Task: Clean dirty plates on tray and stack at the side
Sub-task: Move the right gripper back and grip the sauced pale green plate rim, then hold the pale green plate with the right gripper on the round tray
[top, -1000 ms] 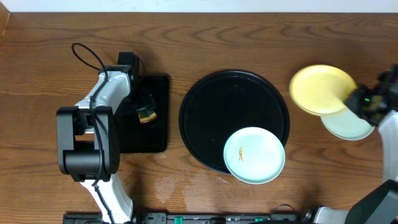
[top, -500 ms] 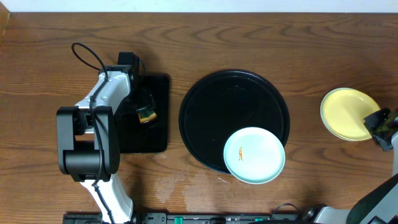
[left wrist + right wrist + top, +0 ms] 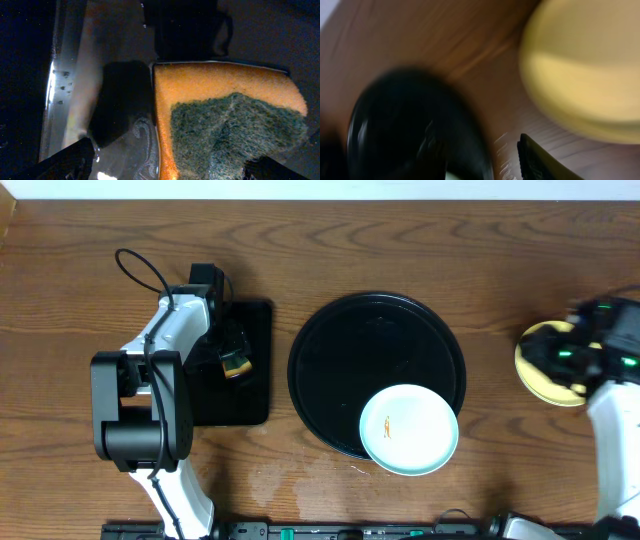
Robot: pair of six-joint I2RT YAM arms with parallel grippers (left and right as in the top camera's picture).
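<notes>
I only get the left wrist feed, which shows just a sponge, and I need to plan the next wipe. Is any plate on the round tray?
Observer: Yes, one. A mint-green plate lies on the round black tray, at its right edge nearest the robot, jutting over the rim.
Operator: Does it need cleaning?
Observer: It has a small orange smear in its middle.
Operator: Where is the other arm?
Observer: The right gripper is over a yellow plate that lies to the right of the tray, off it.
</notes>
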